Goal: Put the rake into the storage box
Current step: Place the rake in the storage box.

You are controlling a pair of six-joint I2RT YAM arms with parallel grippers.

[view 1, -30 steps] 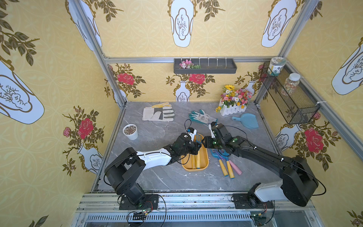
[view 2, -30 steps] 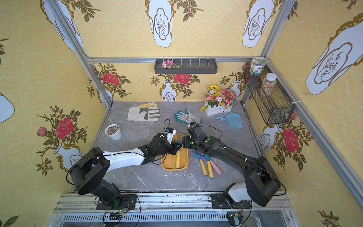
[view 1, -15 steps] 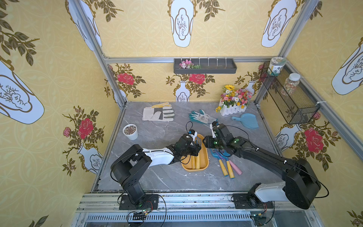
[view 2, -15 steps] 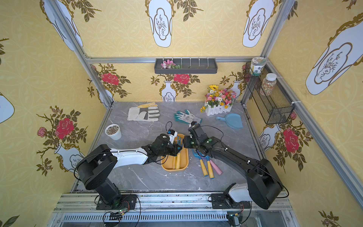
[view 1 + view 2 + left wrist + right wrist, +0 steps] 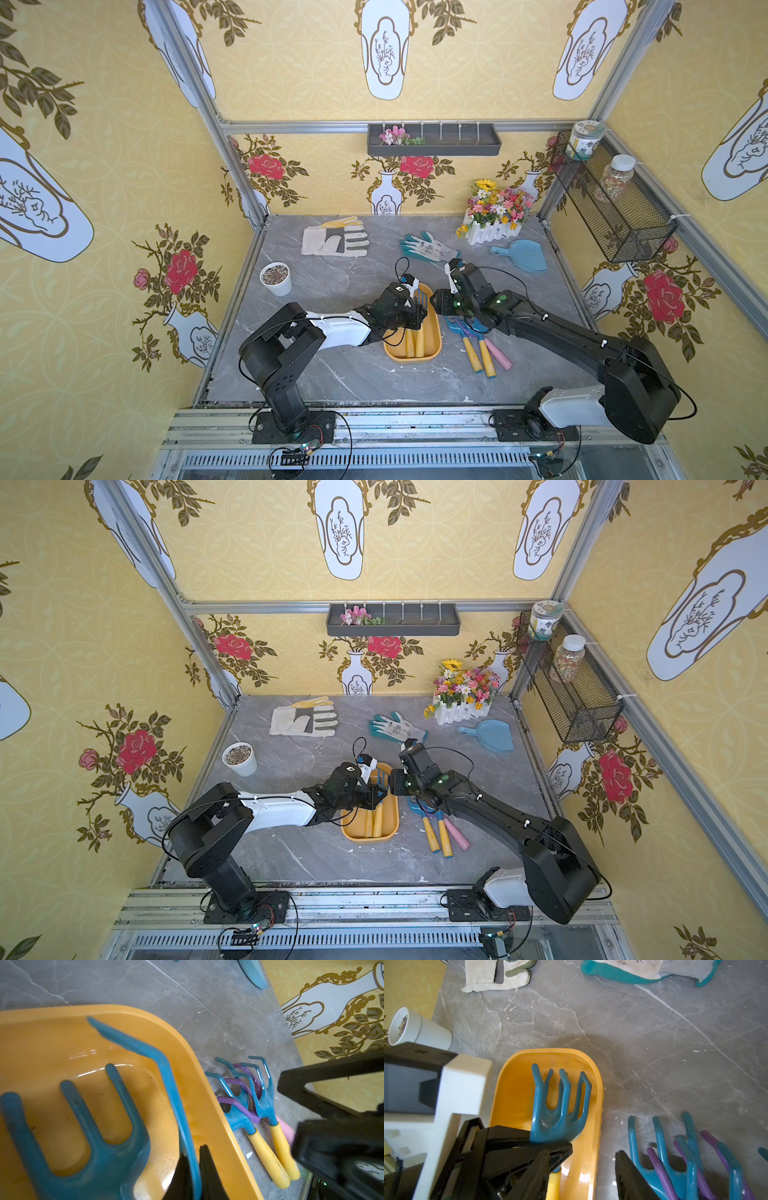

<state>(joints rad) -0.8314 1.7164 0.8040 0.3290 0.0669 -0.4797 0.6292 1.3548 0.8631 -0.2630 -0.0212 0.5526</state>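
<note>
Left claw point(image 5: 193, 1151) pinching rake point(image 5: 99, 1159) | in storage box point(image 5: 207, 1105) | spare rakes point(image 5: 249, 1103) beside

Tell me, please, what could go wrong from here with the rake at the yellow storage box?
1. The left gripper seems to pinch the blue rake by its neck, so the rake may twist or slip.
2. The right gripper hangs open close beside it at the rim of the yellow storage box; the two could bump.
</note>
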